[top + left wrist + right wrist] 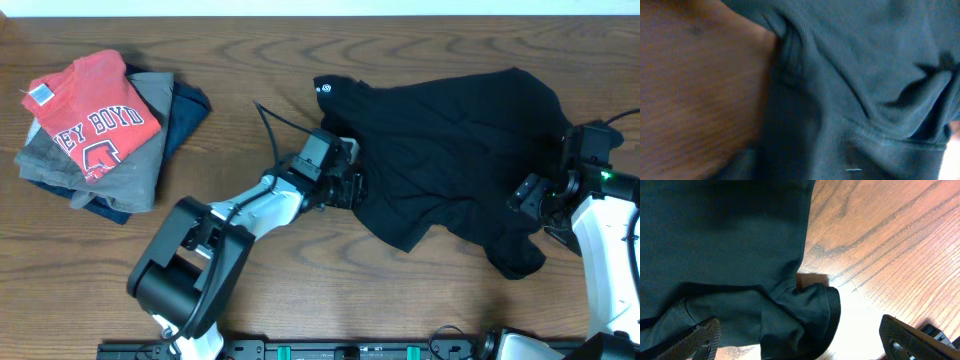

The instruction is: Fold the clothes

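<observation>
Lying rumpled, the soft black short-sleeved T-shirt [450, 130] shows no fold yet; right gripper [802, 341] spread wide, left gripper [345, 188] perhaps pinching cloth, its grip unclear.

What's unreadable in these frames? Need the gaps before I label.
Left gripper jaw state: overhead, dark against the black T-shirt; left wrist, only blurred fabric, no fingers.
Whether right gripper touches the fold: right wrist, fingers mostly cut off by bottom edge.
Shirt sleeves: overhead, lost in crumpled folds.
Lower folded garments: overhead, covered by red T-shirt.
</observation>
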Robot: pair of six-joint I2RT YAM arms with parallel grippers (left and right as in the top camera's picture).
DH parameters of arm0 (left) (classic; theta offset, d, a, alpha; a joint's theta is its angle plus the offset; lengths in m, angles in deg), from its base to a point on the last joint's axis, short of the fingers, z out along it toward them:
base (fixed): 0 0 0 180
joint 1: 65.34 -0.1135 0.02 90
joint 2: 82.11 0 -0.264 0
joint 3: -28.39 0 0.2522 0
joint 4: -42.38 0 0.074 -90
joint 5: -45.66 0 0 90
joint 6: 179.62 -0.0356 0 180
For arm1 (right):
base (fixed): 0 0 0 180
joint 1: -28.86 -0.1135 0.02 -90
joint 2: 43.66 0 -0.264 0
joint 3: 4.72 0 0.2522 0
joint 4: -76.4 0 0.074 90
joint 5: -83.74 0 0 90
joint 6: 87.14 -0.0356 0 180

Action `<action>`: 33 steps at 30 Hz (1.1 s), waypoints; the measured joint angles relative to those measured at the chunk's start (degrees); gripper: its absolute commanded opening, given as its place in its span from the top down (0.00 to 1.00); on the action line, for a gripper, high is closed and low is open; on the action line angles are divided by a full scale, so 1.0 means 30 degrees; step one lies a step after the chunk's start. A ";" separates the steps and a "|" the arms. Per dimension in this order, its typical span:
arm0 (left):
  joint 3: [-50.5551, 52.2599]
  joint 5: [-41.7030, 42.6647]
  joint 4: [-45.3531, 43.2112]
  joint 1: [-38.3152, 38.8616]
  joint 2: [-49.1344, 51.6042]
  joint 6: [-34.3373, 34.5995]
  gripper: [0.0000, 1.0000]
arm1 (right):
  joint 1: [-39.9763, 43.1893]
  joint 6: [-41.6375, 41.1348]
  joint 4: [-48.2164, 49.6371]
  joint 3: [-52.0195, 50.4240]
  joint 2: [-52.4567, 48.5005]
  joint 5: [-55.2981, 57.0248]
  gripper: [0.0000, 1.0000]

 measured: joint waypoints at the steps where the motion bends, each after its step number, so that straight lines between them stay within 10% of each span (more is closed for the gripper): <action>1: 0.0015 0.0000 0.0051 0.0102 0.0109 0.0000 0.94 | 0.0000 0.0000 -0.0007 0.0000 0.0000 0.0000 0.01; 12: -0.0911 -0.1537 0.4211 -0.5748 -0.2011 -0.1100 0.94 | 0.0000 0.0000 -0.0306 0.0000 0.0000 -0.0160 0.01; 13: -0.1472 -0.1690 0.4561 -0.6958 -0.2521 -0.1173 0.83 | 0.0000 0.0000 -0.0306 0.0000 0.0000 -0.0204 0.01; 15: -0.2659 -0.2018 0.5107 -0.9005 -0.3417 -0.1472 0.11 | 0.0000 0.0000 -0.0291 0.0000 0.0000 -0.0277 0.01; 16: -0.3271 -0.1996 0.5370 -1.0083 -0.3949 -0.1392 0.02 | 0.0000 0.0000 -0.0291 0.0000 0.0000 -0.0306 0.01; 26: -0.3876 0.1603 1.6189 -1.2692 -0.5668 -0.1428 0.02 | 0.0000 0.0007 -0.0437 0.0000 0.0000 -0.0860 0.01; 33: -0.1800 0.2011 1.5919 -1.0535 -0.5632 -0.1617 0.02 | 0.0000 0.0007 -0.0444 0.0000 0.0000 -0.1501 0.01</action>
